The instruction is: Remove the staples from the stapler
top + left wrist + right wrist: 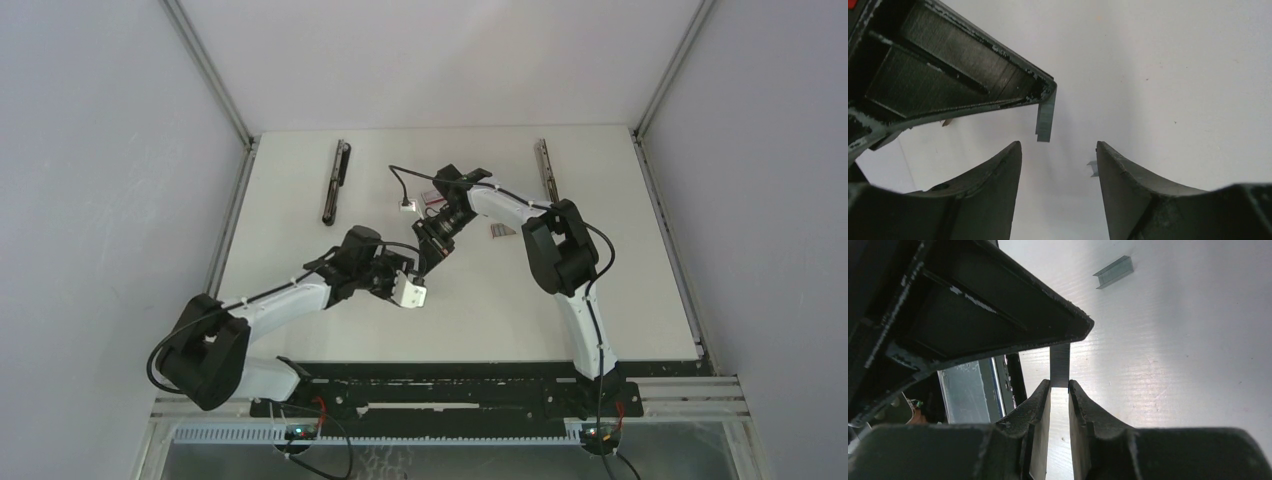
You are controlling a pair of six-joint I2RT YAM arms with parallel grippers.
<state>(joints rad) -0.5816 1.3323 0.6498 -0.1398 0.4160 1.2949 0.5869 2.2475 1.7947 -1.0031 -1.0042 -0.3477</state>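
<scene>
The black finger of my right gripper shows at the top left of the left wrist view. A grey strip of staples point(1045, 120) sticks out from that gripper's fingertips. In the right wrist view the same staples point(1060, 365) reach toward my left gripper from my right gripper point(1059, 385), which is shut on the strip's lower end at the fingertips. My left gripper point(1058, 150) sits just below the strip, open, with nothing between its fingers. Both grippers meet at the table's middle in the top view.
A loose strip of staples point(1114, 272) and a tiny staple piece point(1092, 168) lie on the white table. More strips point(500, 231) lie in front of the right forearm, and a small red-and-white box point(432, 197) lies by the right gripper. Two long black bars point(336, 180) point(545, 168) lie near the back.
</scene>
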